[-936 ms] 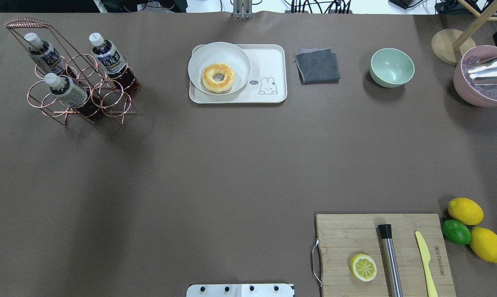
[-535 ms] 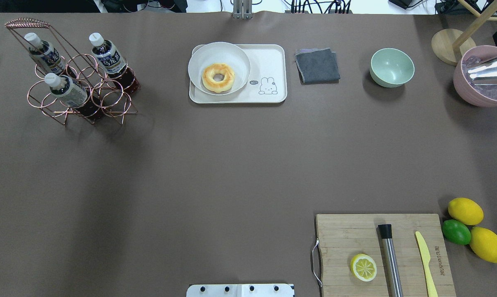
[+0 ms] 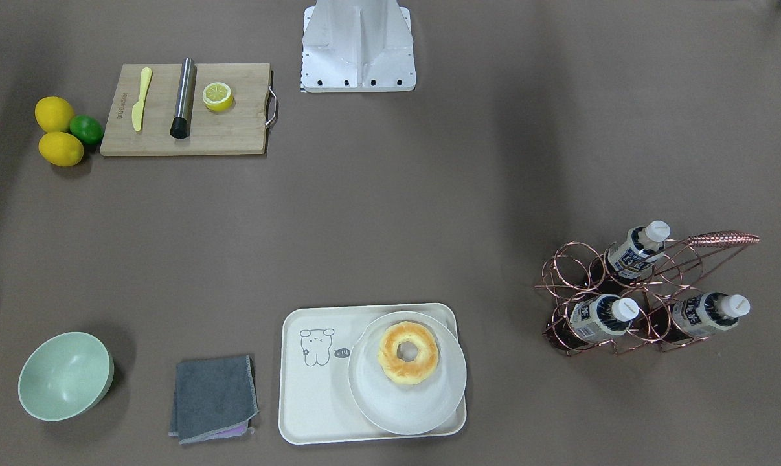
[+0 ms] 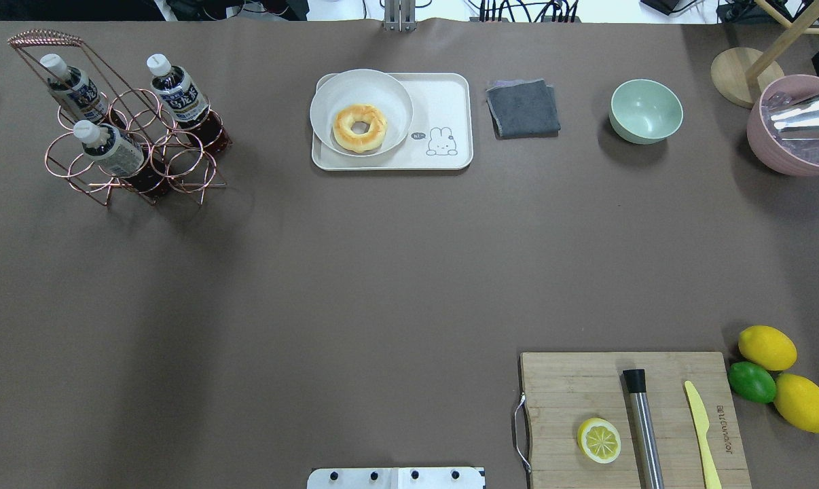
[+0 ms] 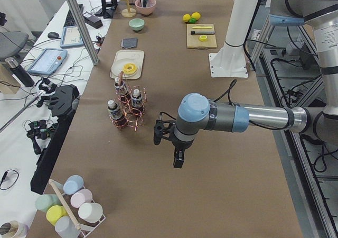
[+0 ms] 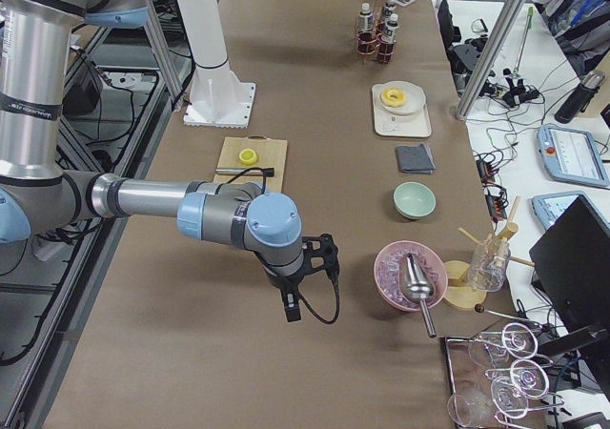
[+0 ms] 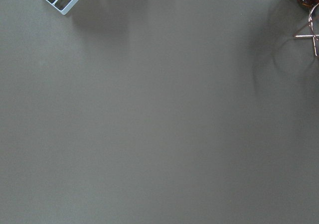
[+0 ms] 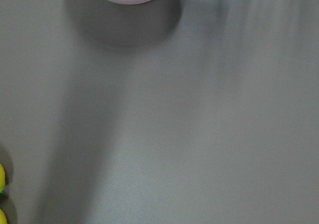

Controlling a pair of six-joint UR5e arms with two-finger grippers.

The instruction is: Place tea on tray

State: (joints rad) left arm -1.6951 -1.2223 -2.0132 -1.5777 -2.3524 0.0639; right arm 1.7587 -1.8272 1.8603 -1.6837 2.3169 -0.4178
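Jaws of left gripper point(image 5: 178, 158) and right gripper point(image 6: 289, 310): opening cannot be told from the side views.

Near left gripper: three tea bottles point(image 4: 177, 89), clear plastic, white caps, standing in one copper wire rack point(image 4: 178, 163).

Beyond the rack, well apart from both grippers: one cream round-cornered tray point(image 4: 450, 95), carrying one round white plate point(image 4: 335, 92) and one ring donut point(image 4: 360, 127).

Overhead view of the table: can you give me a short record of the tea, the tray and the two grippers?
tea: three tea bottles standing in a copper wire rack, far left corner
tray: far middle; holds a white plate with a doughnut; bear end bare
tea on tray: not yet
left gripper: above bare table, near the rack, holding nothing; open or shut unclear
right gripper: above bare table, near the pink bowl; open or shut unclear
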